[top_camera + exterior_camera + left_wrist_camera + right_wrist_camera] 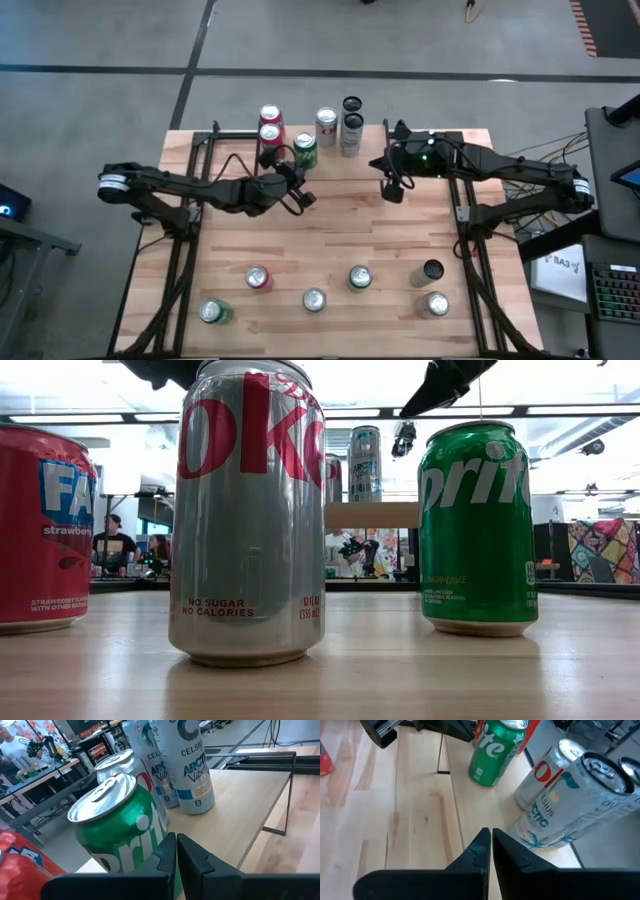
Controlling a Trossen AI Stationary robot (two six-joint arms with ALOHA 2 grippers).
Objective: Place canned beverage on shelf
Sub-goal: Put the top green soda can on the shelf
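The shelf (330, 165) stands at the table's far side and bears several upright cans. Among them are a green Sprite can (305, 150) (120, 825), red cans (270, 125), a silver can (326, 125) and two tall white Celsius cans (351, 128) (187, 765). My left gripper (306, 198) (176, 845) is shut just on the near side of the green can. The high view shows no clear gap between them. My right gripper (392, 192) (491, 840) hovers shut over the shelf's near edge, to the right of the tall cans (570, 805), with nothing between its fingers.
Several more cans stand upright on the near half of the table. They include a red-topped one (258, 278), green ones (212, 312) (360, 277), silver ones (314, 299) (437, 303) and a dark one (432, 270). The shelf's thin black legs (280, 795) stand beside the grippers.
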